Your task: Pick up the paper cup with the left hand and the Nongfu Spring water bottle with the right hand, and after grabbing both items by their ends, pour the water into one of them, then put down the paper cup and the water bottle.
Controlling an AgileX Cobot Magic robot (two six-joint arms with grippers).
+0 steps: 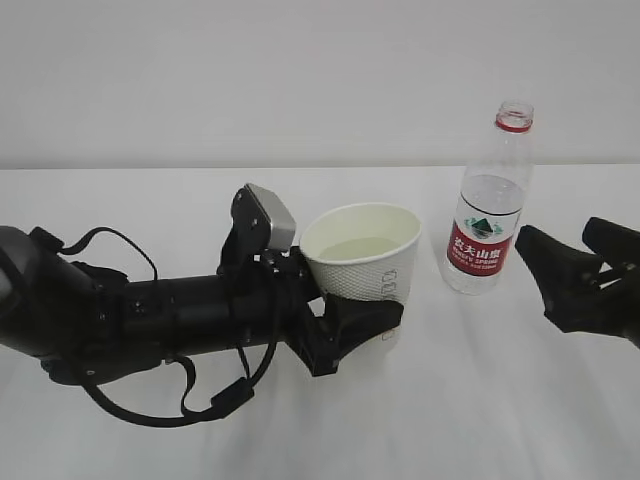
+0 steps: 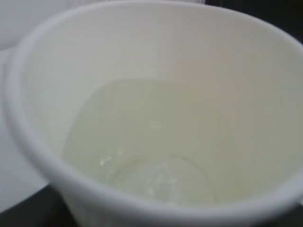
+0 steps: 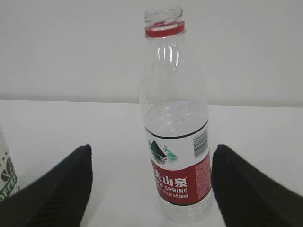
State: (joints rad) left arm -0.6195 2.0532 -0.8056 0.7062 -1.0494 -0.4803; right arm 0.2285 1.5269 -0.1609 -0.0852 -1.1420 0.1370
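Gripped low in my left hand, the paper cup holds water — tilted slightly. Right of it the Nongfu Spring water bottle stands uncapped on the white table, my right hand open — apart from it.

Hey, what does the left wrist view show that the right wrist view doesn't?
Only the left wrist view: the cup's inside from above, with water pooled at its bottom.
Only the right wrist view: the uncapped bottle standing on the table, partly full, between the right gripper's spread fingers, apart from both.
Shared: the cup, just a sliver of its printed wall at the right wrist view's left edge.
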